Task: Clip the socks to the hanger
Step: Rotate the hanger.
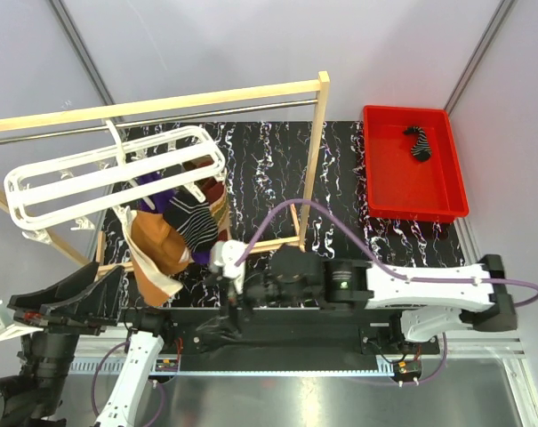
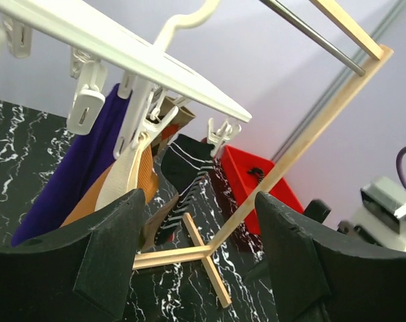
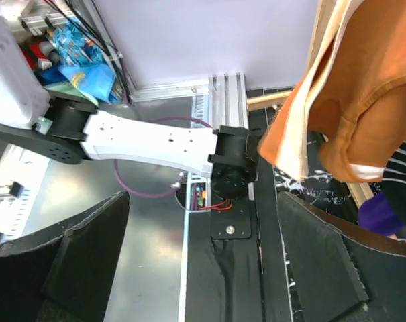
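Note:
The white hanger (image 1: 117, 173) hangs tilted from the metal rod at the left. Clipped under it are an orange-brown sock (image 1: 153, 245), a black striped sock (image 1: 193, 222) and a purple sock (image 1: 157, 191). In the left wrist view the hanger (image 2: 122, 47) has the purple sock (image 2: 75, 168), orange sock (image 2: 125, 178) and striped sock (image 2: 186, 168) below its clips. Another black striped sock (image 1: 418, 142) lies in the red bin (image 1: 446, 191). My left gripper (image 1: 68, 304) is open and empty at the near left. My right gripper (image 3: 203, 261) is open and empty beside the orange sock (image 3: 364, 100).
The wooden-post frame (image 1: 311, 160) with its metal rod stands over the black marbled table (image 1: 340, 178); its foot cross (image 2: 203, 251) lies between my left fingers' line of sight. The right arm (image 1: 402, 285) stretches leftward along the near edge. The left arm (image 3: 156, 144) shows below the right gripper.

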Robot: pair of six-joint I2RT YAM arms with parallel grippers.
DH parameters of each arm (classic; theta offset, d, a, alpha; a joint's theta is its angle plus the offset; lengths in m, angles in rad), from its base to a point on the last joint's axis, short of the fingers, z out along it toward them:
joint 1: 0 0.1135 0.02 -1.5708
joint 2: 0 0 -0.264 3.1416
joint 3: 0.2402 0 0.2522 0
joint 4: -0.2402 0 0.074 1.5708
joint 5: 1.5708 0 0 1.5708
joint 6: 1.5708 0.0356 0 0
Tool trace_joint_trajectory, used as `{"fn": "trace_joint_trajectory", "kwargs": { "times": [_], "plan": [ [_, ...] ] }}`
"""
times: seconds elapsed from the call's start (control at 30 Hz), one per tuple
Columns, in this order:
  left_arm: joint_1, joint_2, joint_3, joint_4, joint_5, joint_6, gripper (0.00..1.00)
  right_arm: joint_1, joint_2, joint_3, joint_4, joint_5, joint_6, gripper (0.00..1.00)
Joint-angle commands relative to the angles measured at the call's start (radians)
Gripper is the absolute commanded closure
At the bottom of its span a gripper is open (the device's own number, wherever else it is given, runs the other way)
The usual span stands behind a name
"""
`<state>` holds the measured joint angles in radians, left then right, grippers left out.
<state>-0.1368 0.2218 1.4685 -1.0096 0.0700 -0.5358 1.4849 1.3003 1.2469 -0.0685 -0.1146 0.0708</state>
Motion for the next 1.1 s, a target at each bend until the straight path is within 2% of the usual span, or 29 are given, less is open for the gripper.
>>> {"fn": "trace_joint_trajectory", "kwargs": {
  "times": [0.0,0.07,0.13,0.23,0.33,0.5,0.6,0.63,0.7,0.73,0.77,0.8,0.87,1.07],
  "plan": [
    [-0.004,-0.018,0.045,-0.003,-0.068,0.028,0.28,0.041,0.125,0.075,0.027,0.106,-0.066,0.02],
    [-0.003,-0.018,0.064,-0.018,-0.117,0.036,0.28,0.054,0.216,0.121,0.059,0.198,-0.066,0.0],
    [-0.003,-0.013,0.096,-0.049,-0.169,0.037,0.28,0.054,0.281,0.154,0.166,0.251,-0.065,0.0],
    [-0.003,-0.003,0.142,-0.087,-0.211,0.046,0.29,0.061,0.462,0.244,0.255,0.438,-0.066,0.0],
    [-0.003,0.013,0.194,-0.116,-0.228,0.063,0.3,0.071,0.56,0.347,0.309,0.611,-0.115,0.0],
    [-0.003,0.024,0.237,-0.178,-0.286,0.091,0.31,0.072,0.738,0.505,0.352,0.829,-0.137,0.08],
    [-0.004,0.019,0.239,-0.187,-0.299,0.096,0.31,0.069,0.798,0.557,0.389,0.944,-0.17,0.25],
    [-0.003,0.017,0.237,-0.187,-0.3,0.097,0.31,0.068,0.81,0.562,0.401,0.961,-0.189,0.39],
    [-0.004,0.016,0.233,-0.188,-0.299,0.097,0.31,0.06,0.815,0.571,0.404,0.992,-0.195,0.53],
    [-0.004,0.017,0.233,-0.188,-0.299,0.099,0.31,0.051,0.814,0.569,0.403,0.998,-0.19,0.65],
    [-0.004,0.019,0.236,-0.192,-0.299,0.097,0.32,0.048,0.8,0.553,0.397,1.007,-0.187,0.84],
    [-0.004,0.022,0.239,-0.195,-0.299,0.099,0.32,0.046,0.789,0.537,0.388,1.013,-0.184,0.9],
    [-0.003,0.025,0.24,-0.198,-0.302,0.1,0.33,0.046,0.728,0.46,0.398,1.021,-0.192,0.94],
    [-0.004,0.016,0.181,-0.166,-0.279,0.102,0.36,0.044,0.487,0.197,0.349,0.952,-0.146,0.97]
  ]
}}
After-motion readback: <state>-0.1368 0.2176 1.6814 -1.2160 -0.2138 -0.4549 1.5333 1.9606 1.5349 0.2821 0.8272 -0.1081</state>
